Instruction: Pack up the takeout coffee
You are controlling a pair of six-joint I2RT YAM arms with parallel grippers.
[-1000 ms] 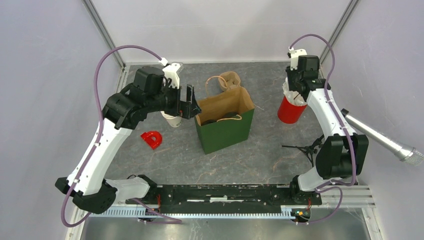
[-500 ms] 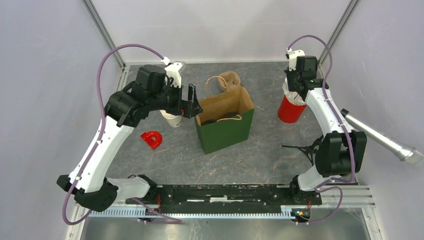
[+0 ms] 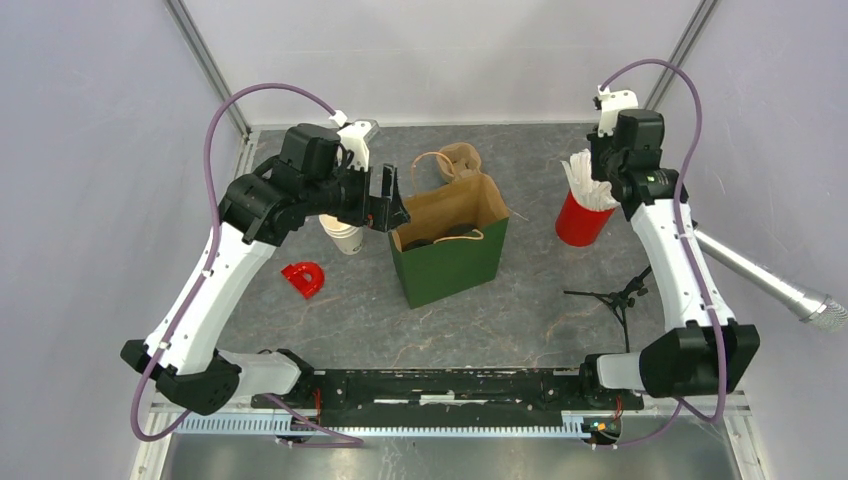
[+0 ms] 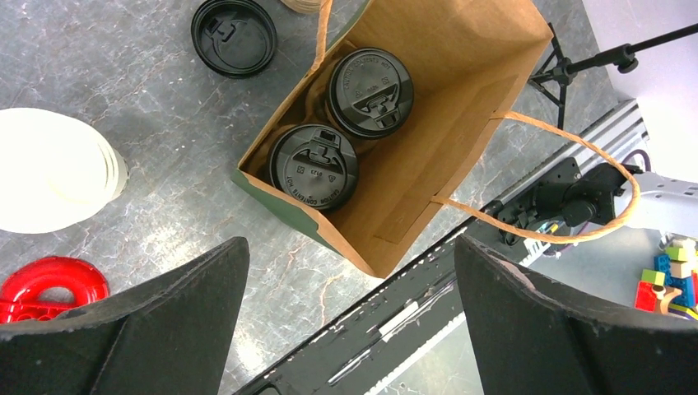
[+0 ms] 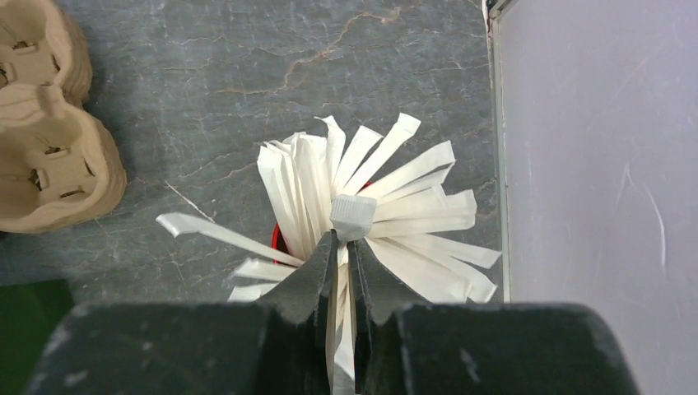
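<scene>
Left wrist | coffee lid (image 4: 313,167) lettering illegible | left pincer (image 4: 347,271) released | right pincer (image 5: 342,247) grasping straw (image 5: 353,216)

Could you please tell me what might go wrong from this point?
1. The right hand pinches one straw near its end, amid a crowded fan of straws. Lifting it may drag neighbours out or tip the red cup.
2. The thin straw could slip from that pinch.
3. The open left hand hangs by the mouth of the bag, so the arms might clash when the straw comes over.
</scene>
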